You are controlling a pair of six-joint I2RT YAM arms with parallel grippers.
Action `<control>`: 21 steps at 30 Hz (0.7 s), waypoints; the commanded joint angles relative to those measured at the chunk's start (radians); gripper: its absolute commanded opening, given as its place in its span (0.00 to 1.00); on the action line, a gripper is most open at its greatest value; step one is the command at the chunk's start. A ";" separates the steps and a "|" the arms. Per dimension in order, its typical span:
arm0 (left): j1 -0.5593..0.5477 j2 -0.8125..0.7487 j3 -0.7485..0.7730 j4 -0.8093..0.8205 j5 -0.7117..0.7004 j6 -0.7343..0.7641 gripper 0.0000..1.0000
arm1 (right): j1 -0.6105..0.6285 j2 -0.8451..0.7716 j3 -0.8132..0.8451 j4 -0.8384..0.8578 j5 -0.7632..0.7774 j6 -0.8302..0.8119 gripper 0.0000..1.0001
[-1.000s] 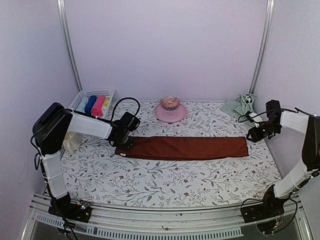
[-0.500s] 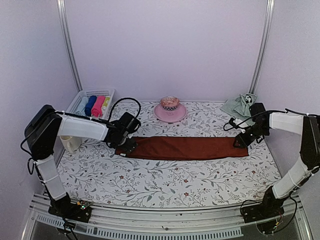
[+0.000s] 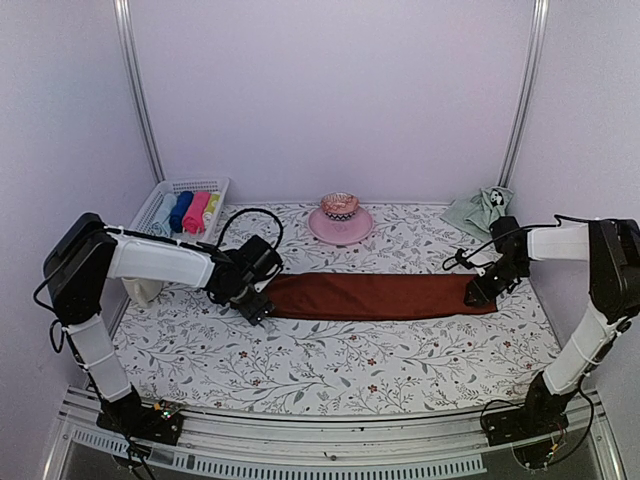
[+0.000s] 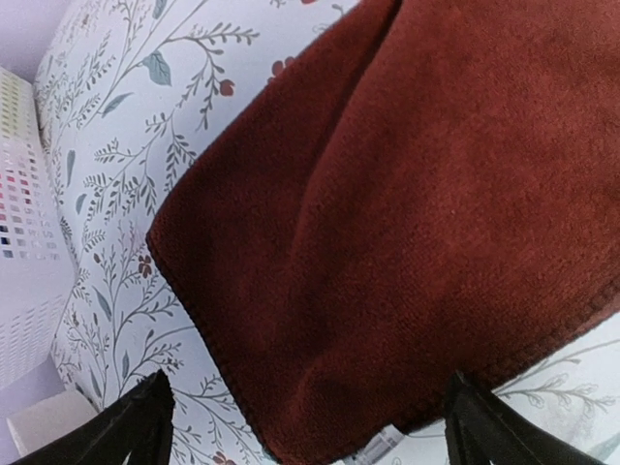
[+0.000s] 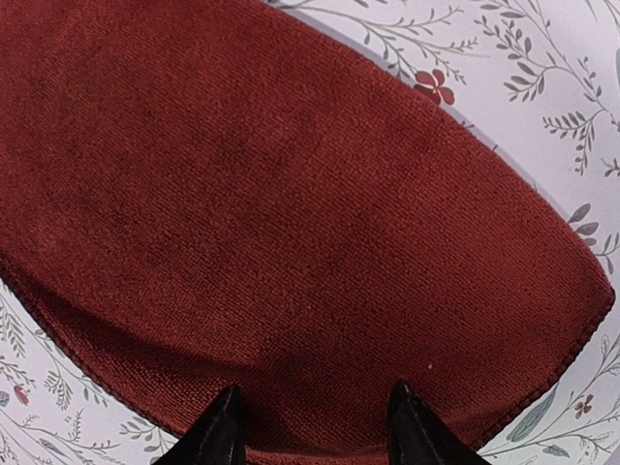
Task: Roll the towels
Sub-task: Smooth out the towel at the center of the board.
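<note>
The dark red-brown towel lies as a long folded strip across the floral cover. My left gripper is down at its left end, jaws wide open. In the left wrist view the towel's end fills the space between the two black fingertips. My right gripper is low over the right end, open, its tips resting on the towel with nothing pinched. The pale green towel sits crumpled at the back right, beyond the right arm.
A white basket holding several coloured rolled towels stands at the back left. A pink dish carrying a small bowl sits at the back centre. A cream cup is partly hidden behind the left arm. The floral cover spans the table.
The right gripper has moved left and down onto the red towel's right end. The left gripper has shifted right and nearer, and the towel's visible left end now lies further right.
</note>
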 commanded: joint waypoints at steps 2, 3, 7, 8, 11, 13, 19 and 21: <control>-0.027 -0.039 -0.025 -0.053 0.018 -0.032 0.97 | 0.005 0.048 -0.014 0.036 0.051 0.026 0.52; -0.028 -0.042 -0.030 -0.053 0.014 -0.035 0.97 | 0.004 0.053 -0.015 0.038 0.057 0.027 0.52; -0.028 -0.049 -0.042 -0.055 -0.019 -0.042 0.97 | 0.005 0.067 -0.023 0.049 0.073 0.031 0.53; -0.027 -0.042 -0.042 -0.060 -0.041 -0.046 0.97 | 0.004 0.069 -0.024 0.052 0.077 0.033 0.53; -0.026 -0.021 -0.031 -0.079 -0.091 -0.059 0.97 | 0.005 0.076 -0.026 0.055 0.078 0.033 0.53; -0.027 -0.030 -0.033 -0.067 -0.082 -0.056 0.97 | 0.005 0.073 -0.027 0.057 0.078 0.033 0.53; -0.020 -0.091 -0.054 -0.024 -0.080 -0.055 0.97 | 0.005 0.072 -0.031 0.060 0.074 0.033 0.53; -0.014 -0.099 -0.057 -0.029 -0.094 -0.058 0.97 | 0.004 0.074 -0.033 0.060 0.072 0.033 0.53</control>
